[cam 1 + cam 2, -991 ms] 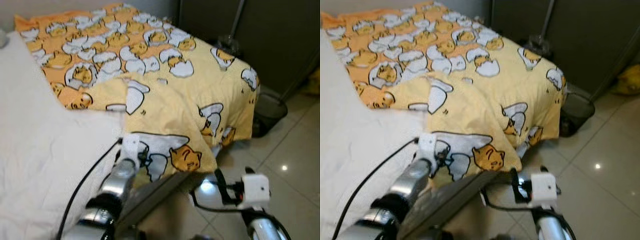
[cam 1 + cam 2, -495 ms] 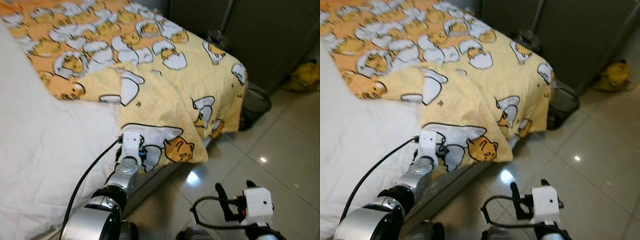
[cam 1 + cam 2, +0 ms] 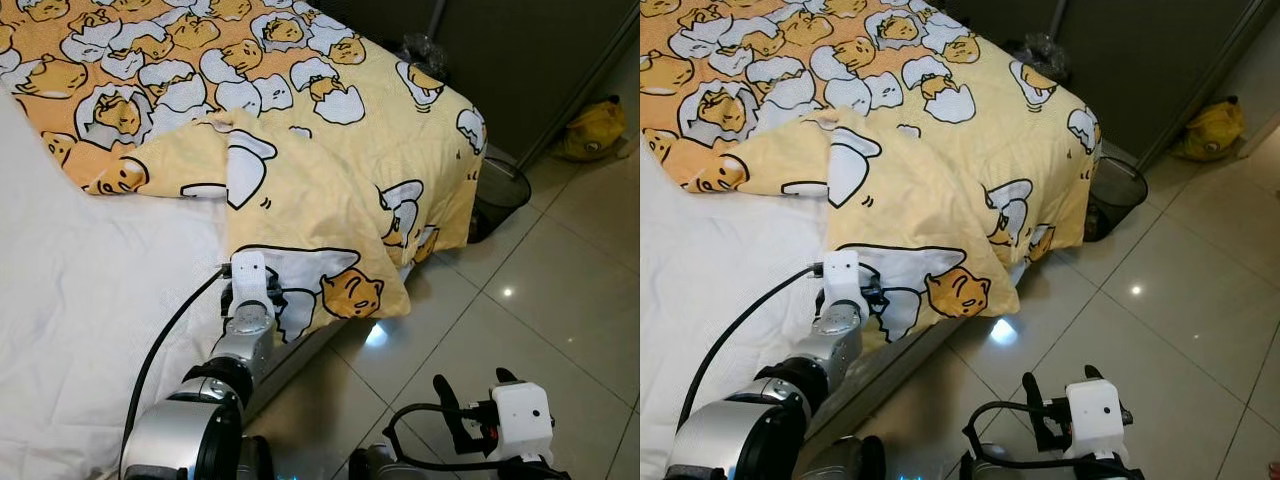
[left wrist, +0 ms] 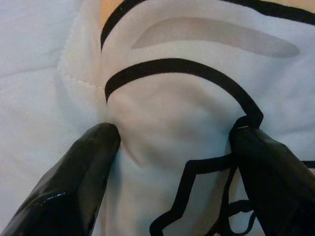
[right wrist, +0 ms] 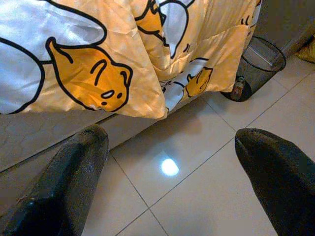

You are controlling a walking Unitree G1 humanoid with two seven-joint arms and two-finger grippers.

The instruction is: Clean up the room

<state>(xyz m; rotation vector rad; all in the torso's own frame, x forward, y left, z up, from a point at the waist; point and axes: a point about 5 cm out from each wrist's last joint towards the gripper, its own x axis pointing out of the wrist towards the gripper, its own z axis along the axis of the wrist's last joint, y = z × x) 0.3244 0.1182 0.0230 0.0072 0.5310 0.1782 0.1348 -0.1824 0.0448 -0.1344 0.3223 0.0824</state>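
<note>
Unlabelled, left end effector straddles blanket.

The left pincer tips are hidden under the yellow quilt fold at the bed edge. Beyond the quilt's hanging corner, the wire bin is partly covered, its contents too small to tell. The yellow thing past the bin is unclear.

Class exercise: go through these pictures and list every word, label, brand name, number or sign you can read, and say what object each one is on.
None: no readable text stands on anything here.
The yellow quilt carries only cartoon egg drawings, no lettering.
The white camera housings on both wrists, the mesh waste bin and the yellow bag show no legible marking.
</note>
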